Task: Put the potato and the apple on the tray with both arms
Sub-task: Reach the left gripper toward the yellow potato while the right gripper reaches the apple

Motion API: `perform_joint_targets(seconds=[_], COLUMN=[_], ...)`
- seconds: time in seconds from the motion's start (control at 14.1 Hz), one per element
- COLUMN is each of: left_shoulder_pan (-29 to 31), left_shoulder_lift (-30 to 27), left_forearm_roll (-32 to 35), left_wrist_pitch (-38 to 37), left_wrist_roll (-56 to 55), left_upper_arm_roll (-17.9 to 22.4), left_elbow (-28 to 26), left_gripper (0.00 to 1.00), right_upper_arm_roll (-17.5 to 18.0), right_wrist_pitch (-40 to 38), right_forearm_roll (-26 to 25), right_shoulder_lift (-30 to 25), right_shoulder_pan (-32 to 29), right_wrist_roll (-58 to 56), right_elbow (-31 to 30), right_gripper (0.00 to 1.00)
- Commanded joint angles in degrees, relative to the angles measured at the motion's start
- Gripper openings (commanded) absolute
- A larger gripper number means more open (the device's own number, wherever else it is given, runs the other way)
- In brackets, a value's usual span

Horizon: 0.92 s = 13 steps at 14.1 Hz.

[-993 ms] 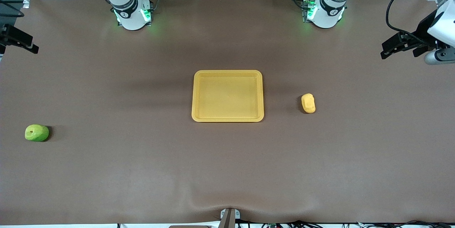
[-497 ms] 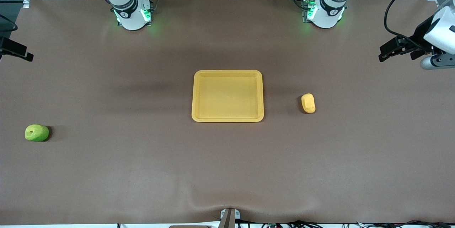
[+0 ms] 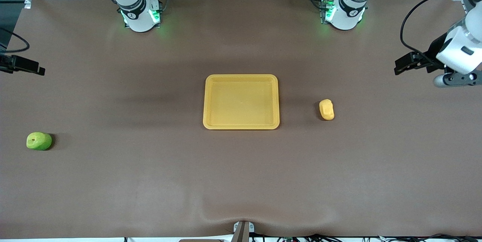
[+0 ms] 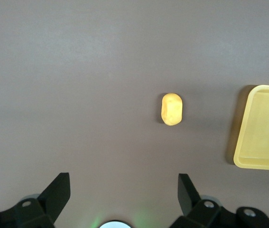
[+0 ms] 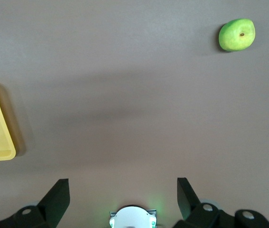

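The brown, matte, cloth-like surface (image 3: 241,181) lay broad and bare along its near edge, slightly rumpled at the middle of that edge. Nearest the front camera sat the small round bright-green apple (image 3: 38,141), close to the edge at the right arm's end of the surface, dimple showing, with open room all around it. Farther back, at the centre, rested the flat rectangular yellow-orange tray (image 3: 241,126) with rounded corners and a low raised rim, nothing in it. The small oblong yellow-orange potato (image 3: 326,109), bumpy-skinned, lay beside the tray toward the left arm's end, apart from its rim; nothing stood between either item and the tray.

The left gripper (image 3: 401,67) hung over the surface near the left arm's end, its black fingers (image 4: 58,191) spread wide and holding nothing, the potato in its wrist view. The right gripper (image 3: 32,69) hung at the edge of the right arm's end, fingers (image 5: 58,194) likewise apart and empty.
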Motion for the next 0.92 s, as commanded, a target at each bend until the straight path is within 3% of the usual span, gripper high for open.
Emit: perform_joint_targets(seconds=[0.0,0.21,0.85], left_shoulder_pan=[-0.02,-0.02,-0.02], left_shoulder_lift=[-0.46,1.73,4.02], left_forearm_roll=[-0.54,-0.46,-0.45], left_wrist_pitch=[3.28,6.63,22.7], left_wrist_roll=[-2.4,-2.94,-3.29], left_upper_arm_roll=[-0.21,-1.79,-3.2], left_elbow=[-3.06,-4.9,-15.53], left_gripper=[1.0,1.0,1.0], right_upper_arm_roll=[0.54,0.54,0.45], right_wrist_pitch=[0.14,3.04,6.2], right_forearm_roll=[-0.61,-4.65,-4.83], right_shoulder_lift=[0.56,2.41,9.44], right_shoulder_pan=[-1.43,-1.6,-5.12], right_wrist_roll=[-0.07,-0.07,-0.07], right_elbow=[0.73,0.73,0.73], right_gripper=[1.0,1.0,1.0])
